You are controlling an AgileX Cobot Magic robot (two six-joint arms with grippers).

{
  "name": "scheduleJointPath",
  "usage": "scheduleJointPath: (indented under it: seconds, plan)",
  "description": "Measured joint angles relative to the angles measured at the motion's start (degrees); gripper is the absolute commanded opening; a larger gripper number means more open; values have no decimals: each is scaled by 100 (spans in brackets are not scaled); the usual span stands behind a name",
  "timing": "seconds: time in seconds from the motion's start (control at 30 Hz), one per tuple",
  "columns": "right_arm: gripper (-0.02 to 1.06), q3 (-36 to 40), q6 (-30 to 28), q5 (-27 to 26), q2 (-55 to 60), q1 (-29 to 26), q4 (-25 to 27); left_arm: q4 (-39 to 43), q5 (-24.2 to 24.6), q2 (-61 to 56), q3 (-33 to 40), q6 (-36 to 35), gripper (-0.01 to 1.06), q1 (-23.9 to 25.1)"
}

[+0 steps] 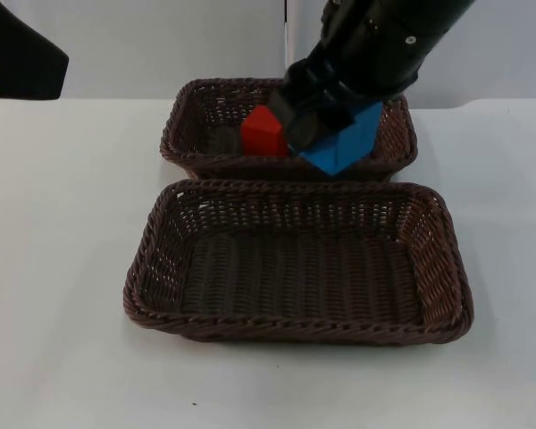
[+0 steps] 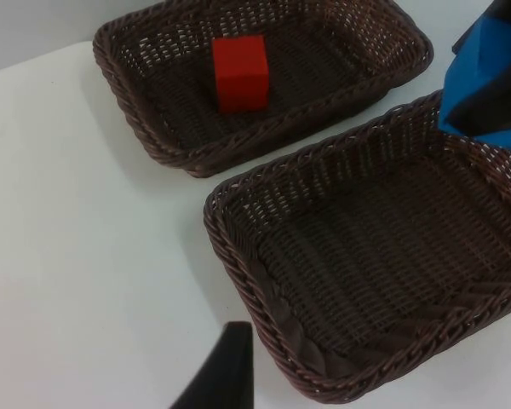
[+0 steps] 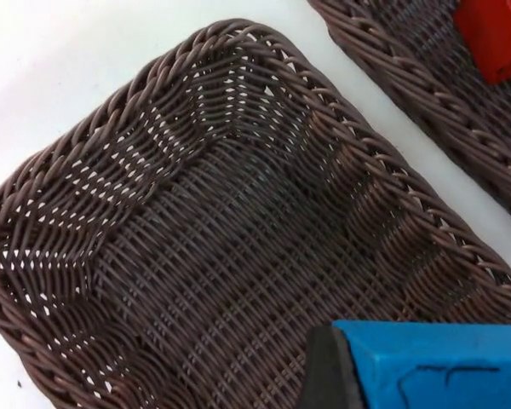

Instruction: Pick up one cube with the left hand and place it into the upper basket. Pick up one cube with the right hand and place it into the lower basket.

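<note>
The right gripper [image 1: 326, 134], clamped on the blue cube [image 1: 348, 138], hangs at 12 o'clock of the lower basket [image 1: 161, 241]. The cube looks light, rigid and smooth; flat opposite faces suit gripping.

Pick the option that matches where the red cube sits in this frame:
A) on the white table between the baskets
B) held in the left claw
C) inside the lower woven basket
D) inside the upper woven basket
D: the red cube rests on the floor of the upper brown woven basket, while the right claw holds the blue cube above the baskets and the lower brown woven basket holds nothing.
</note>
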Motion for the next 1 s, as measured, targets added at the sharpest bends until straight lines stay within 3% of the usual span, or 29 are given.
scheduleJointPath:
  seconds: [0.47, 1.0]
  plan:
    - [0, 0, 0, -289, 10, 0, 0, 0, 0, 0, 0, 0, 95, 0]
    - [0, 0, 27, -475, 1106, 0, 22, 0, 0, 0, 0, 0, 95, 0]
